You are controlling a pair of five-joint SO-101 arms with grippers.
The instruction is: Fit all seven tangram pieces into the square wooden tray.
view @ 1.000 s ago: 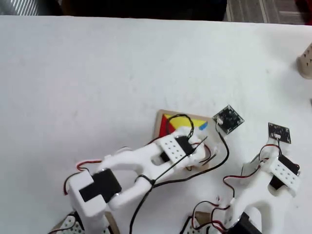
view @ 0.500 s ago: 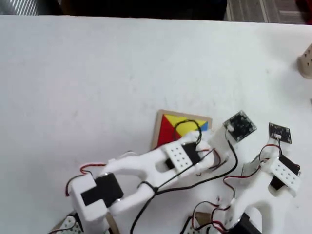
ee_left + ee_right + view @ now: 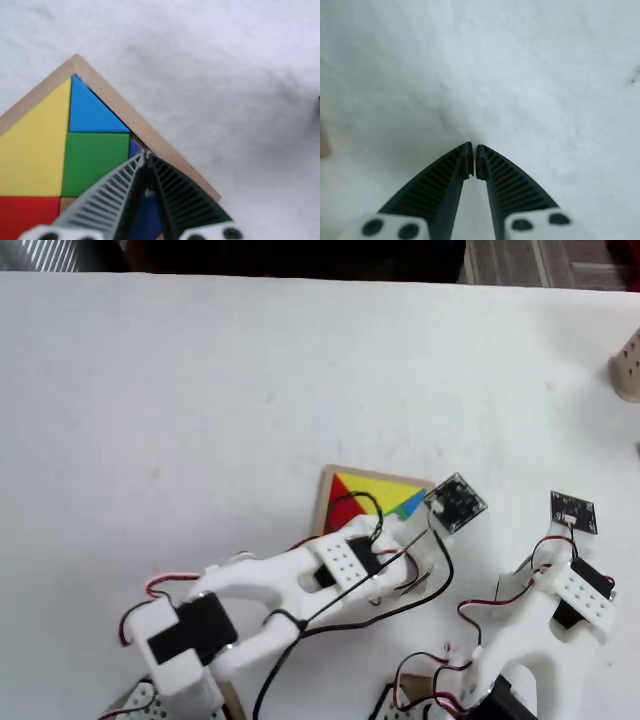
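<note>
Our left arm (image 3: pixel 300 575) has swung left; its clenched left fingers (image 3: pixel 120 185) sit on the dark-blue piece (image 3: pixel 134 148) at the tray (image 3: pixel 117 104) rim. We fear a slip pops it out. Our right fingers (image 3: pixel 445 185) are clenched, empty.

White table (image 3: pixel 200 390) spans nearly the whole high view, matte and slightly mottled; both wrist views have the same white surface as backdrop; the table's far edge runs straight across the top; beyond it sits a dark band (image 3: pixel 300 255); a shiny ribbed grey patch (image 3: pixel 40 254) is at the far left corner; grey striped floor (image 3: pixel 540 262) is at the far right; a beige perforated object (image 3: pixel 628 365) stands on the table at the right edge; the light is soft and even, with faint shadows.
</note>
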